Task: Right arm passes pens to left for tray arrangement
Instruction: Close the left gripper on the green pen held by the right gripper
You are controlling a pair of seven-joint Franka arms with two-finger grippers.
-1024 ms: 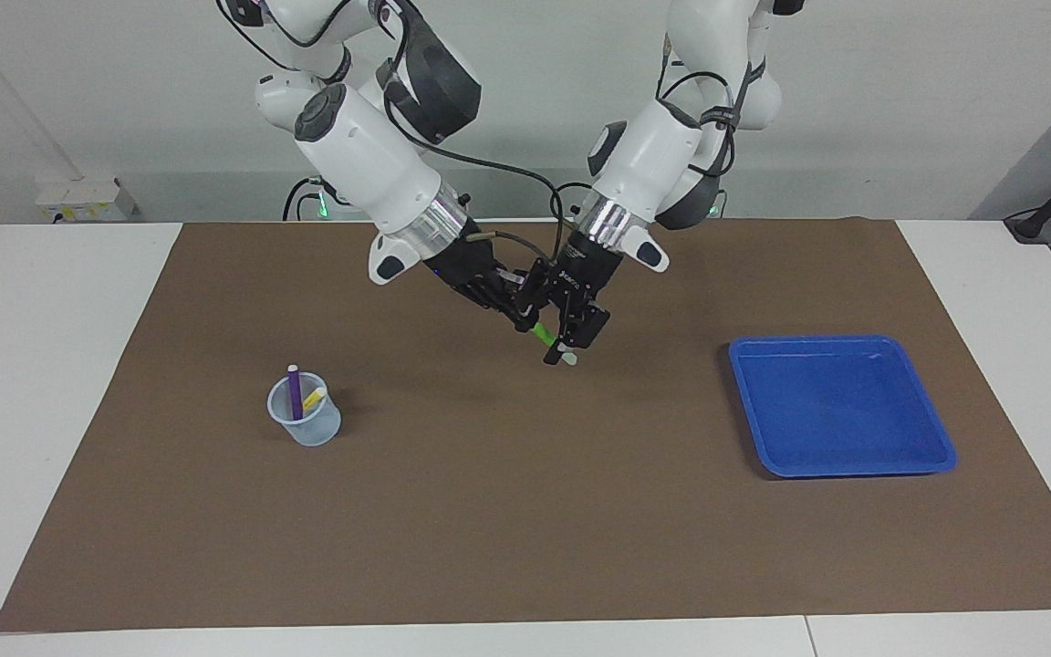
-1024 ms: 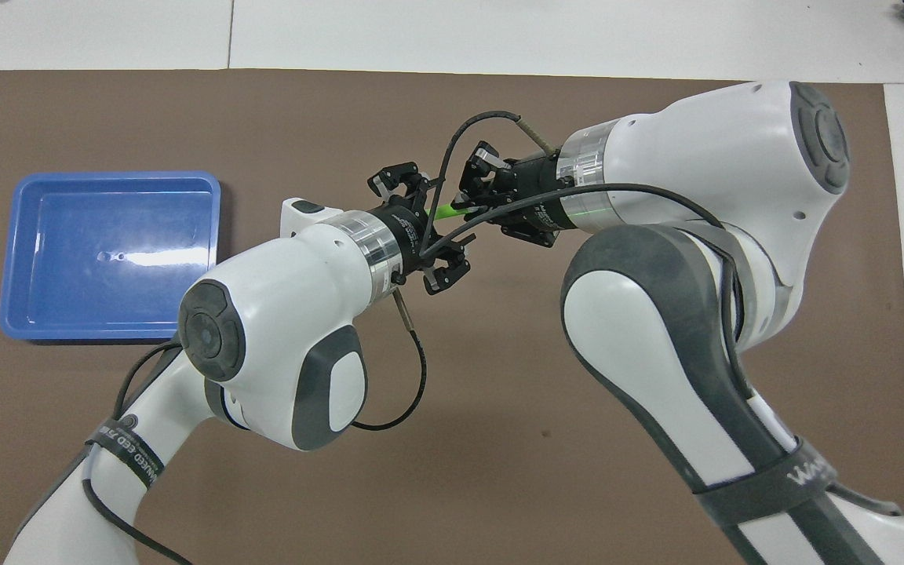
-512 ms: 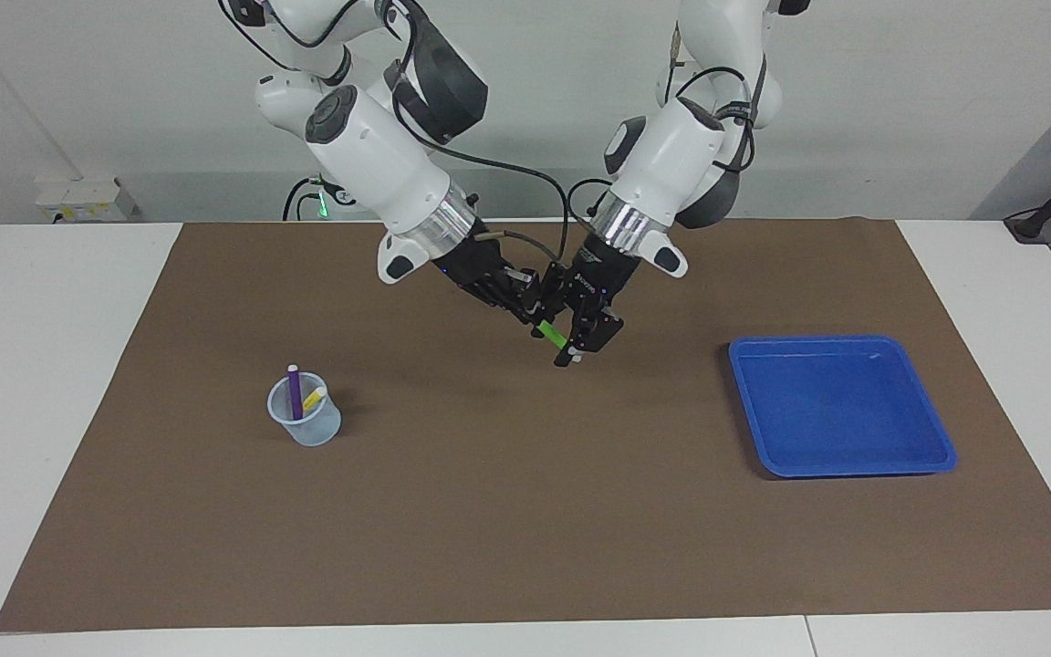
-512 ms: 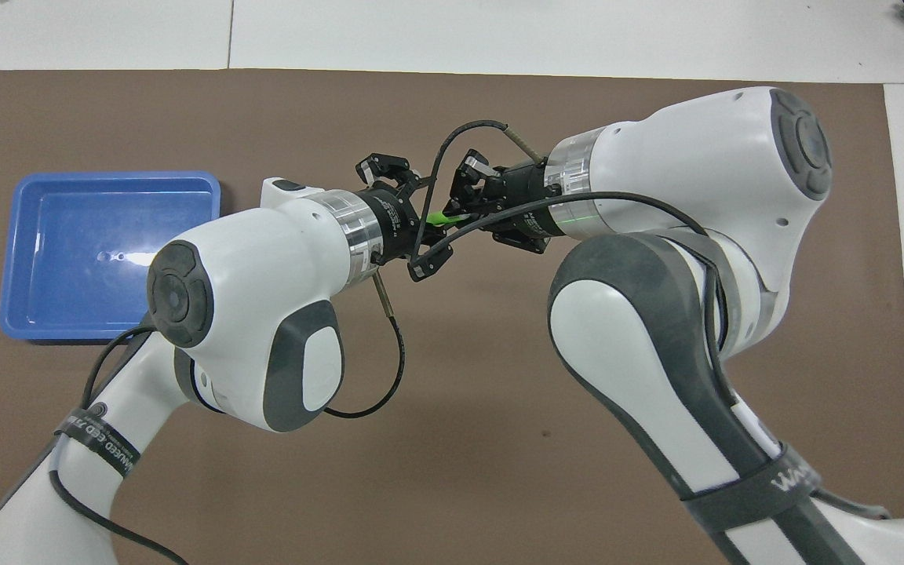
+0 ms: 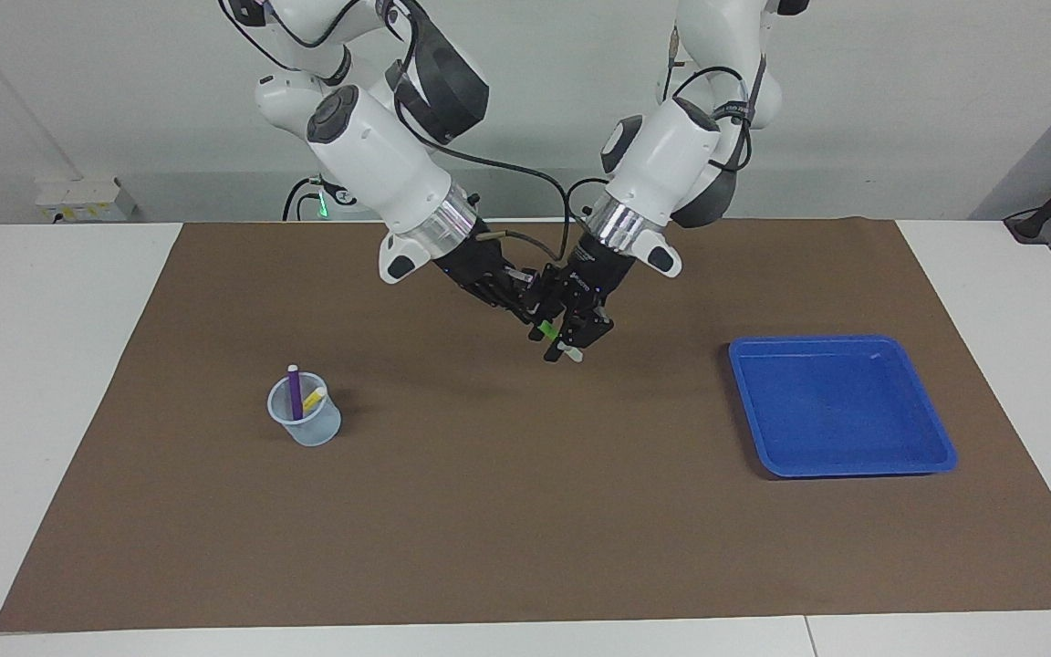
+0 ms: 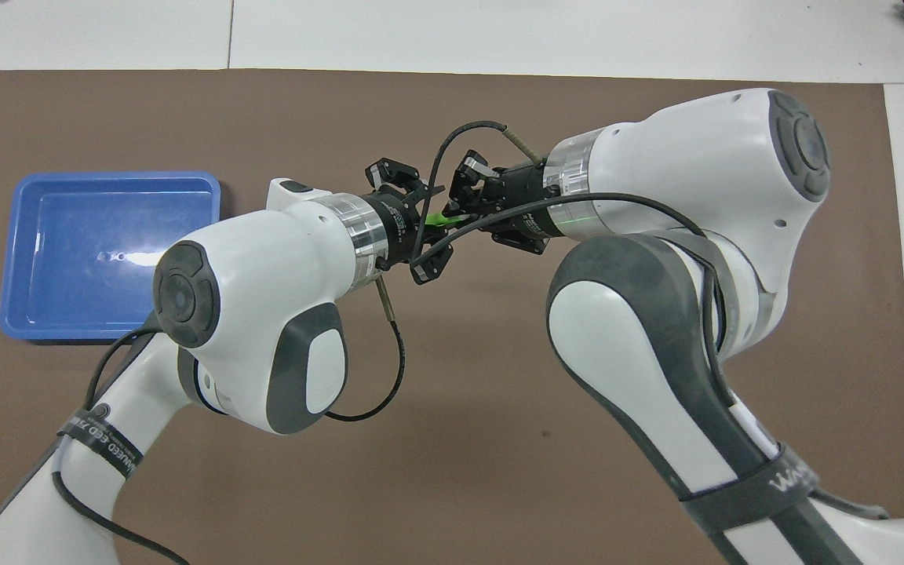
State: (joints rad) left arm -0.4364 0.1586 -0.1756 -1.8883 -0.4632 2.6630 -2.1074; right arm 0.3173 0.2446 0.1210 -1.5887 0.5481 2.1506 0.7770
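Observation:
Both grippers meet in the air over the middle of the brown mat. My right gripper is shut on the upper part of the green pen, which slants down with its pale tip lowest. My left gripper has its fingers part open around the pen's lower part, just above that tip. In the overhead view a short green stretch of the pen shows between the two hands. The purple pen and yellow pen stand in a translucent cup. The blue tray lies bare toward the left arm's end.
The brown mat covers most of the white table. In the overhead view the tray shows beside the left arm, and the right arm hides the cup. A black cable loops off the left wrist.
My left gripper has partly closed its fingers around the green pen's lower part. Both hands shifted slightly, staying together over the mat's middle. The right gripper kept its hold.

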